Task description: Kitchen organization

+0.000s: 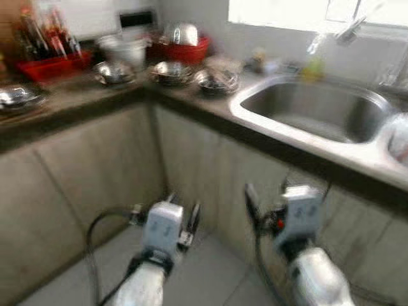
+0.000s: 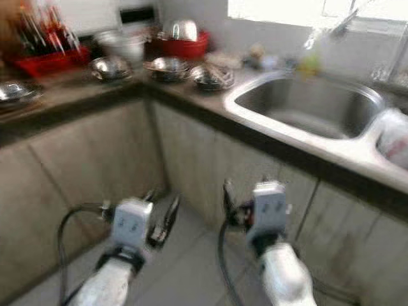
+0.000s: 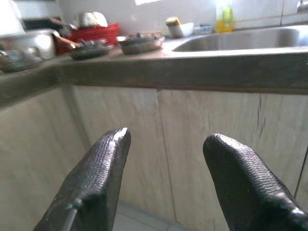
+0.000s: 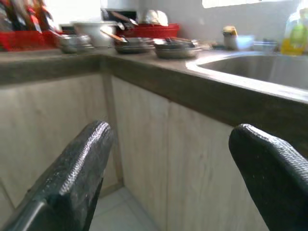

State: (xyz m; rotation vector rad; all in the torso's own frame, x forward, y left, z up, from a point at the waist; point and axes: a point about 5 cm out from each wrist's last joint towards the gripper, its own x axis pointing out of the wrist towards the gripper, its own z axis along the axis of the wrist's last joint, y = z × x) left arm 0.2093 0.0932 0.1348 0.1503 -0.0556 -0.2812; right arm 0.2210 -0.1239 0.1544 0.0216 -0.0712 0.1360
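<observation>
L-shaped worktop (image 1: 76,105), steel sink (image 1: 306,111), cabinet fronts (image 1: 95,185)

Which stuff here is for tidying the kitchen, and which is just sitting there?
For the job: shiny metal bowls on the counter, red plastic basket, open left gripper, open right gripper.

Just there: steel sink, yellow-green bottle, beige cabinet doors.
</observation>
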